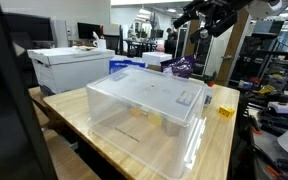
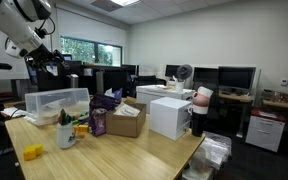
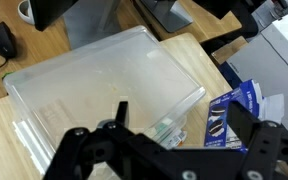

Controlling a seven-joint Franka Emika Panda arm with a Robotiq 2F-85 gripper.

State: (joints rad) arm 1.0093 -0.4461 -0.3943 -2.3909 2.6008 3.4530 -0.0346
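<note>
The arm (image 2: 19,25) wears rounded white shells with dark joints and ends in a black gripper (image 3: 169,138) with chunky, linked fingers (image 3: 76,145).

Open air lies between the gripper (image 1: 212,20) and the clear bin (image 1: 149,100) below; the bin's flat top is closed; a purple bag (image 1: 181,68) crowds its far side.

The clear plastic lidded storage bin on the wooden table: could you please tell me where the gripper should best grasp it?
Probably the bottom rim at a short end of the clear plastic lidded storage bin, approached from the side: the body looks too wide for the open gripper, while the rim of the upturned bin offers a thin lip.
</note>
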